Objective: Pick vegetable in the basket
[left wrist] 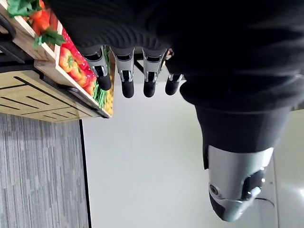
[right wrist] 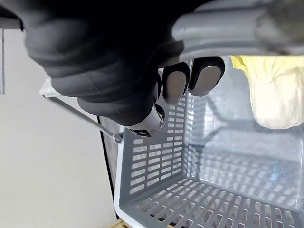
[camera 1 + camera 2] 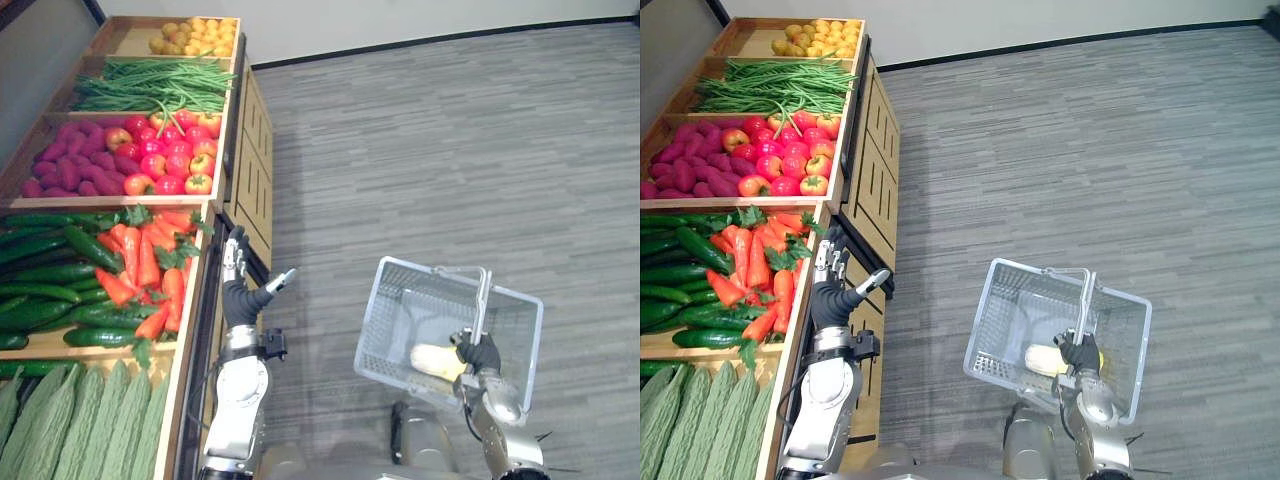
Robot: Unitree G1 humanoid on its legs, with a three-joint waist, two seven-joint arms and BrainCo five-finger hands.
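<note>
A grey wire-look plastic basket (image 3: 392,330) hangs over the floor at the lower right. My right hand (image 3: 479,352) is shut on its handle (image 3: 483,292), with the fingers (image 2: 175,84) curled under the bar (image 2: 228,26). One pale yellow leafy vegetable (image 3: 438,360) lies inside the basket, and it also shows at the upper right in the right wrist view (image 2: 276,97). My left hand (image 3: 240,290) is raised at the front edge of the produce stand, beside the carrots (image 3: 140,265). Its fingers (image 1: 127,81) are straight, its thumb is spread, and it holds nothing.
The wooden stand (image 3: 232,190) runs along the left. Its bins hold yellow fruit (image 3: 195,36), green beans (image 3: 155,85), red apples (image 3: 170,155) with purple tubers (image 3: 70,160), cucumbers (image 3: 45,285) and ridged green gourds (image 3: 85,420). Grey carpet (image 3: 450,140) lies to the right.
</note>
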